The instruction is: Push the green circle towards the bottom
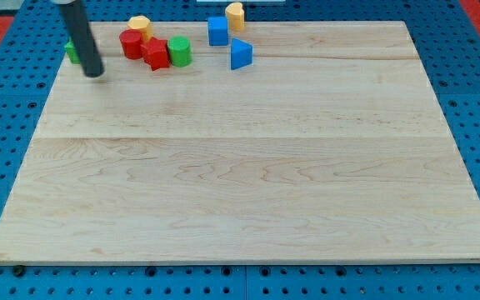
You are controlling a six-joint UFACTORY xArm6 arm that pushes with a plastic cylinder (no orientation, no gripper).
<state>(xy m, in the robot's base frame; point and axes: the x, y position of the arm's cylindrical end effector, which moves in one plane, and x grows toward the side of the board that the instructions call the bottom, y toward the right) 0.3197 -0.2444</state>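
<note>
The green circle [179, 52] is a short green cylinder near the view's top, left of centre, touching a red star-shaped block [156, 54] on its left. My tip [95, 73] is the lower end of the dark rod at the view's upper left, well to the left of the green circle and slightly below its level. A second green block [72, 52] sits just behind the rod, mostly hidden by it; its shape cannot be made out.
A red cylinder [130, 43] and a yellow block [140, 26] sit left of the red star. A blue cube [217, 31], a yellow block [235, 15] and a blue triangle [240, 54] stand right of the green circle. The wooden board [240, 167] lies on a blue perforated table.
</note>
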